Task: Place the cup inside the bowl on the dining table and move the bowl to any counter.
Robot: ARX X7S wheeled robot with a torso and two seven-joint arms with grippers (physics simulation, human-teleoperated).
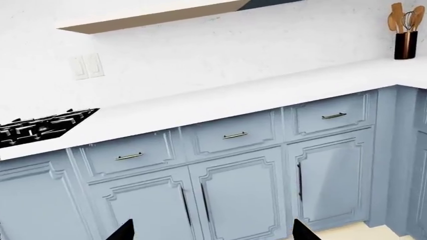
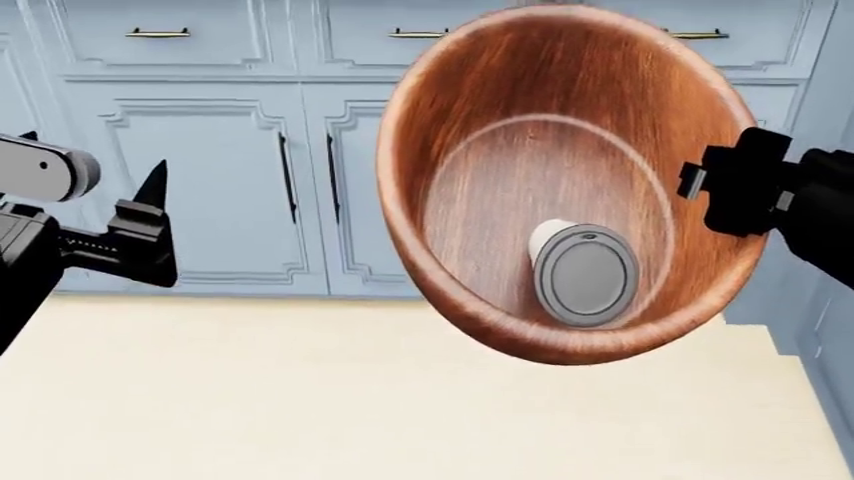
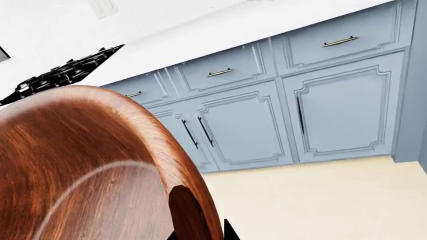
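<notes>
The reddish-brown wooden bowl (image 2: 534,150) hangs in the air, tipped steeply with its opening toward the head camera. The cream cup (image 2: 583,272) with its dark-grey lid lies inside it against the lower wall. My right gripper (image 3: 200,232) is shut on the bowl's rim (image 3: 190,200), one finger inside and one outside; in the head view it holds the bowl's right edge (image 2: 727,190). My left gripper (image 1: 213,231) is open and empty, one finger (image 2: 151,205) showing left of the bowl. The white counter (image 1: 253,95) lies ahead above blue cabinets. The dining table is out of view.
A black stove top (image 1: 40,127) is set into the counter, and a utensil holder (image 1: 404,42) stands at its far end. A shelf (image 1: 153,15) hangs above. Blue cabinet doors (image 2: 200,170) face me across pale floor (image 2: 267,400).
</notes>
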